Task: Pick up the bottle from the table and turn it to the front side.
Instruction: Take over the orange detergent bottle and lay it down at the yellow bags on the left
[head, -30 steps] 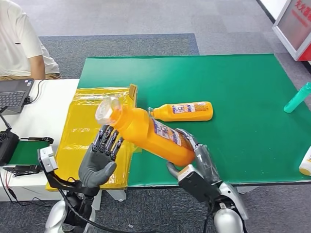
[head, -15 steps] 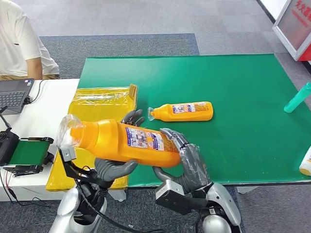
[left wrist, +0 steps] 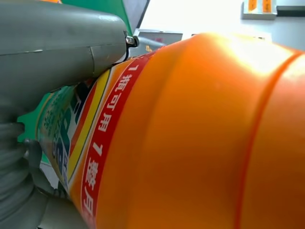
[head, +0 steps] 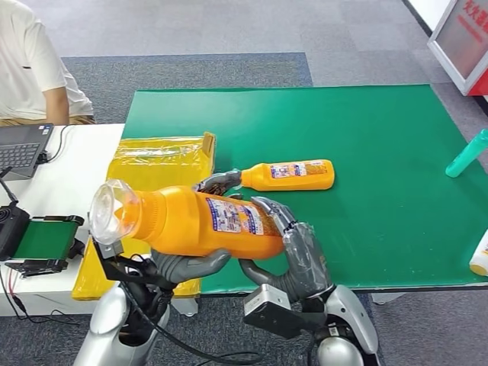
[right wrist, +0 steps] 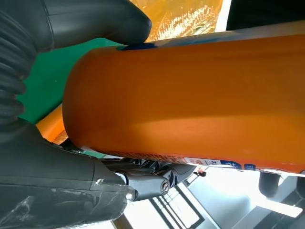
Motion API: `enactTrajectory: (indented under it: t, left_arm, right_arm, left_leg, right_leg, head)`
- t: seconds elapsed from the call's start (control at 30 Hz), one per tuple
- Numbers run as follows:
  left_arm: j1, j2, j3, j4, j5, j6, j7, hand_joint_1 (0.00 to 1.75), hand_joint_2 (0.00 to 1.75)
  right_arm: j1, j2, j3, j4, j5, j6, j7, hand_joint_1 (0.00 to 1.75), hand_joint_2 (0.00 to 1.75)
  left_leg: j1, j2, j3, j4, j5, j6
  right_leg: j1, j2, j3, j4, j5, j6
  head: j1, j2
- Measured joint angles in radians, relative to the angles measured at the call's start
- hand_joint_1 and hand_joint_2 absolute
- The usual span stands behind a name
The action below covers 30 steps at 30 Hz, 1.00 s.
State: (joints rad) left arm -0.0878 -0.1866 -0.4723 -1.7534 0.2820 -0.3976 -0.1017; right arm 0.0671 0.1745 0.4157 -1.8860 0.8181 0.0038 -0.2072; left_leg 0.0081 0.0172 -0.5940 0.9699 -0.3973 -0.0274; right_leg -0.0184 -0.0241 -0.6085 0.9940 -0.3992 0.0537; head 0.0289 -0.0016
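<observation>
Fingers (head: 214, 183) of left hand (head: 190, 264) are now closing around large orange plastic bottle (head: 190, 222), also gripped by right hand (head: 293, 255), held level above green table's (head: 374, 152) near edge; label now upward, turn nearly done.

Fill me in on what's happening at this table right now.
The robot holds a large orange bottle off the green table with both hands: the left hand cradles its middle from below and the right hand grips its base. The bottle lies roughly level, clear cap toward the robot's left, label facing up. A second orange bottle lies on the table behind it, and a person sits at the white desk with a laptop.
</observation>
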Motion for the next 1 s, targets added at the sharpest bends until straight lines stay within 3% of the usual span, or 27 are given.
enactTrajectory:
  t: [0.5,0.8,0.83,0.93,0.97,1.0]
  left_arm:
    - [-0.030,0.012,-0.029,-0.009,-0.086,0.003,-0.019,1.75,1.75]
    - [-0.021,0.011,-0.091,-0.008,-0.267,0.103,-0.051,1.75,1.75]
    - [-0.019,0.011,-0.094,-0.008,-0.280,0.108,-0.055,1.75,1.75]
    - [-0.006,0.011,-0.098,-0.009,-0.327,0.127,-0.076,1.75,1.75]
    - [0.003,0.011,-0.098,-0.011,-0.345,0.135,-0.087,1.75,1.75]
    - [0.013,0.011,-0.096,-0.016,-0.361,0.142,-0.098,1.75,1.75]
  right_arm:
    - [-0.008,-0.002,-0.013,0.014,-0.063,0.007,0.016,1.75,1.75]
    - [0.022,-0.002,-0.065,0.011,-0.092,0.036,0.013,1.75,1.75]
    - [0.024,-0.002,-0.068,0.010,-0.096,0.038,0.013,1.58,1.75]
    - [0.031,-0.002,-0.075,0.010,-0.106,0.041,0.016,0.46,1.75]
    - [0.035,-0.002,-0.077,0.010,-0.111,0.041,0.021,0.21,1.75]
    - [0.040,-0.001,-0.082,0.010,-0.118,0.041,0.027,0.15,1.75]
  left_leg:
    - [0.000,0.000,0.000,0.000,0.000,0.000]
    - [0.000,0.000,0.000,0.000,0.000,0.000]
    - [0.000,0.000,0.000,0.000,0.000,0.000]
    - [0.000,0.000,0.000,0.000,0.000,0.000]
    - [0.000,0.000,0.000,0.000,0.000,0.000]
    - [0.000,0.000,0.000,0.000,0.000,0.000]
  right_leg:
    - [0.000,0.000,0.000,0.000,0.000,0.000]
    - [0.000,0.000,0.000,0.000,0.000,0.000]
    - [0.000,0.000,0.000,0.000,0.000,0.000]
    - [0.000,0.000,0.000,0.000,0.000,0.000]
    - [0.000,0.000,0.000,0.000,0.000,0.000]
    - [0.000,0.000,0.000,0.000,0.000,0.000]
  head:
    - [0.000,0.000]
    - [0.000,0.000]
    - [0.000,0.000]
    - [0.000,0.000]
    - [0.000,0.000]
    - [0.000,0.000]
